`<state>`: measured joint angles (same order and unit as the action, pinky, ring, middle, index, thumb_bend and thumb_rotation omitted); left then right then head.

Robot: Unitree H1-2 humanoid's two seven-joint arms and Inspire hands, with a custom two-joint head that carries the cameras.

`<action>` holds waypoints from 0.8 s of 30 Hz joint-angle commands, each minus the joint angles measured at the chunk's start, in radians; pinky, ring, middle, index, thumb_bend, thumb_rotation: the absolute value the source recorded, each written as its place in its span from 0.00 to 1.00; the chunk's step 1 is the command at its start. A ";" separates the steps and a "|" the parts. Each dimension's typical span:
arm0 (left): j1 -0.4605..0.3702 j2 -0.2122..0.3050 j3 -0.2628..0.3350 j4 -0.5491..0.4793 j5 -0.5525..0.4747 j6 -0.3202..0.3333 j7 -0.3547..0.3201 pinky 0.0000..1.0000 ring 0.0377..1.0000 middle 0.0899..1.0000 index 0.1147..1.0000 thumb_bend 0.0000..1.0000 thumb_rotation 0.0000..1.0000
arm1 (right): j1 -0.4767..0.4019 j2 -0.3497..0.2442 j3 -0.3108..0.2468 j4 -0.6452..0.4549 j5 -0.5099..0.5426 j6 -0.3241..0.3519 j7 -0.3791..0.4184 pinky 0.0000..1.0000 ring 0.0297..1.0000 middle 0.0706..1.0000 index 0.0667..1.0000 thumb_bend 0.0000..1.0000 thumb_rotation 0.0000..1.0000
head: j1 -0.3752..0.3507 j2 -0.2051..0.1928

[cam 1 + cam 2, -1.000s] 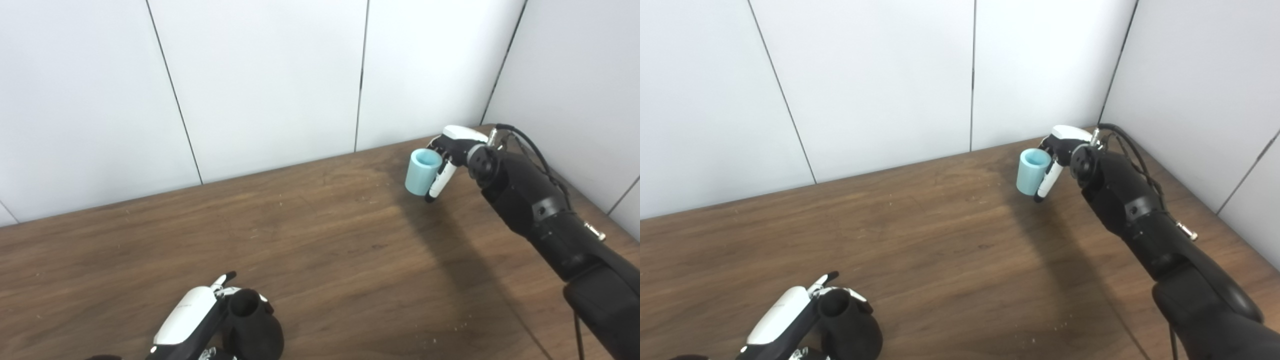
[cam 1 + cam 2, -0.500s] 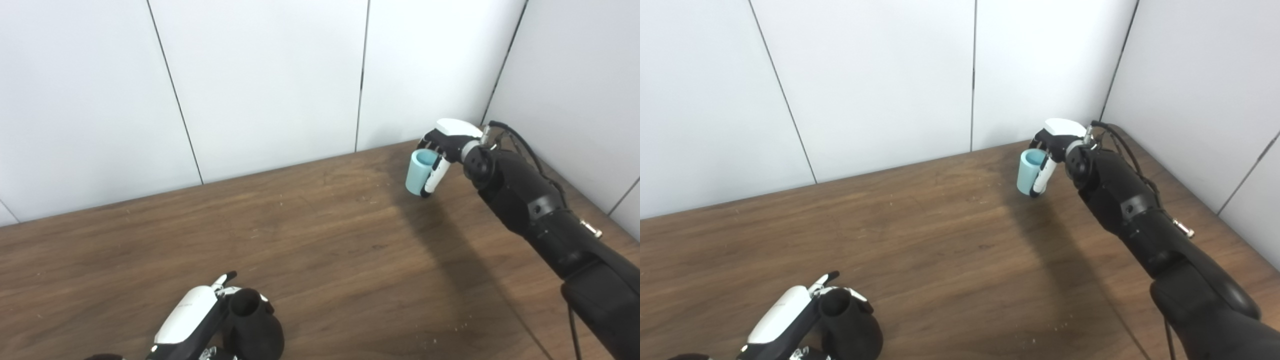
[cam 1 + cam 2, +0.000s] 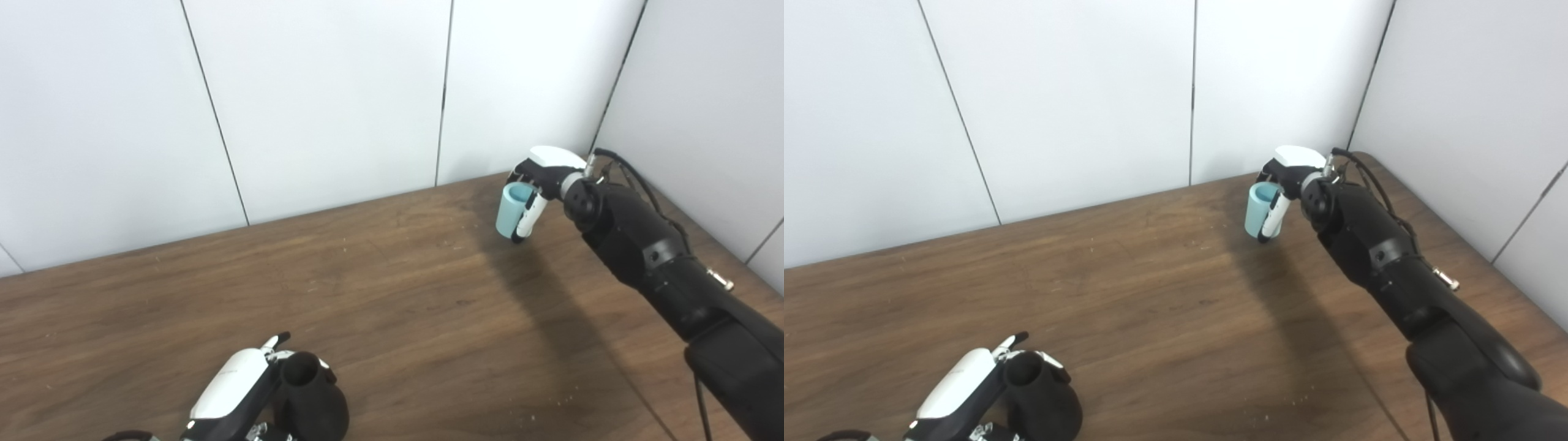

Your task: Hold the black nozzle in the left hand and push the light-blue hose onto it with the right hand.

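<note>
Left robot hand [image 3: 236, 392] clamped on black nozzle [image 3: 309, 401] low over the desk [image 3: 392, 306], right robot hand [image 3: 542, 180] closing around upright light-blue hose [image 3: 509, 211] near far wall [image 3: 318, 92]

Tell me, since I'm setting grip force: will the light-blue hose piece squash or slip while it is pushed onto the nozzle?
The light-blue hose looks short and thick-walled, with its open mouth round inside the right hand, so it probably resists squashing. Its smooth surface may slip under push. The black nozzle looks bulky and rigid in the left hand.
</note>
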<state>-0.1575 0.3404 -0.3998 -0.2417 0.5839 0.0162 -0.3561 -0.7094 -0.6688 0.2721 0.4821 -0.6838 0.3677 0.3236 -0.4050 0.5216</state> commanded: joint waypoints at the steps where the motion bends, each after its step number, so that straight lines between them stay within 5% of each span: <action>1: 0.023 0.024 -0.016 0.020 0.027 0.033 -0.051 1.00 0.71 0.45 0.40 0.52 0.00 | -0.049 -0.022 -0.009 -0.034 0.001 0.011 0.005 0.64 0.70 0.72 0.70 0.87 0.05 | -0.001 0.001; 11: 0.027 0.023 -0.018 0.027 0.028 0.030 -0.045 1.00 0.71 0.45 0.40 0.52 0.00 | -0.049 -0.015 0.006 -0.035 -0.006 0.015 0.001 0.64 0.68 0.70 0.69 0.87 0.03 | 0.001 0.002; 16: 0.030 0.021 -0.018 0.026 0.025 0.035 -0.046 1.00 0.71 0.45 0.40 0.52 0.00 | -0.049 -0.014 0.005 -0.031 -0.009 0.004 -0.014 0.82 0.68 0.69 0.68 0.87 0.03 | 0.003 0.003; 24: 0.031 0.018 -0.019 0.026 0.018 0.041 -0.051 1.00 0.71 0.46 0.39 0.52 0.00 | -0.049 -0.016 0.001 -0.042 -0.008 -0.004 -0.016 0.62 0.68 0.68 0.68 0.87 0.03 | 0.003 0.005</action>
<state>-0.1570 0.3394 -0.4011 -0.2409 0.5838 0.0193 -0.3561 -0.7091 -0.6526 0.2880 0.4706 -0.6848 0.3812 0.3379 -0.4019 0.5246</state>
